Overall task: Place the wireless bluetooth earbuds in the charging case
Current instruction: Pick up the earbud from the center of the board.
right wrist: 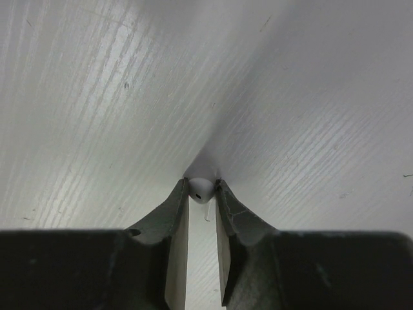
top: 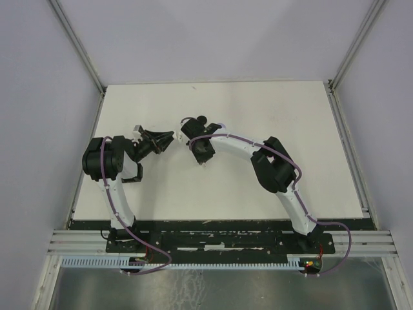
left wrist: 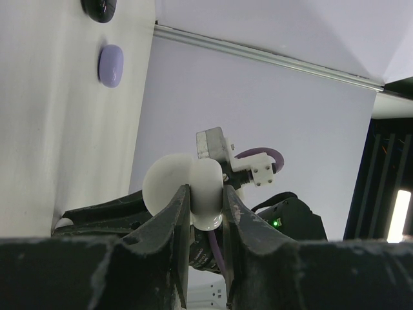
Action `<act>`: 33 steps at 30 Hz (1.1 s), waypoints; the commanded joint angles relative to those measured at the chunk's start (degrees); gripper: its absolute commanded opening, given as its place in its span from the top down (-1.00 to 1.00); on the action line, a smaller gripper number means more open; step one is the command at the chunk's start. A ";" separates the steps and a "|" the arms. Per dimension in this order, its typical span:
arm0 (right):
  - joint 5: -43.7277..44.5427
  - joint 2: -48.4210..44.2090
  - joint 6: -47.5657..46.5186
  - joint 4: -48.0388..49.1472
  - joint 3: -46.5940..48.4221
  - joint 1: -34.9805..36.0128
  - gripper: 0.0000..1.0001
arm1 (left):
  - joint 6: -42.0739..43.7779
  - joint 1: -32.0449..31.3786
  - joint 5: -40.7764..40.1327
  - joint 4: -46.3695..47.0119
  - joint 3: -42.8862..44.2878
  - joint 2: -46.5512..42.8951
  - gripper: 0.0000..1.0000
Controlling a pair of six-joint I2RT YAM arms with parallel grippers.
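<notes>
Pinching a white earbud (right wrist: 200, 187) at their tips, right jaws hang over the tabletop (right wrist: 97, 97).
Left jaws clamp a white case (left wrist: 187, 190), its lower part hidden between them. Behind lie a lilac disc (left wrist: 110, 65) and a black disc (left wrist: 100, 8), cut off by the frame edge.

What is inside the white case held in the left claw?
Of the white case only rounded outer shells show, gripped by the left claw. Its inside faces away, so what it holds is hidden.

White earbud (right wrist: 200, 188) in right claw (right wrist: 201, 185), white case (left wrist: 171, 181) in left claw (left wrist: 205, 192)
</notes>
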 commanded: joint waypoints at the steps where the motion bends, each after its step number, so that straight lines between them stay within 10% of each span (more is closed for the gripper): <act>1: 0.72 -0.38 -0.42 -0.07 1.82 -0.77 0.68 | 0.10 0.47 1.04 11.65 -0.28 -1.43 0.94; 7: 3.99 -10.41 -3.02 11.98 -6.24 -3.64 0.97 | 0.38 0.03 0.95 11.59 -0.16 -1.35 0.94; 20: 6.87 -42.50 -11.14 63.78 -48.38 -11.94 0.98 | -3.20 -12.03 3.55 11.55 8.57 1.14 0.94; 33: -8.31 -49.66 -17.77 104.95 -72.50 -13.84 0.98 | -4.82 -21.42 9.86 11.57 17.65 5.38 0.94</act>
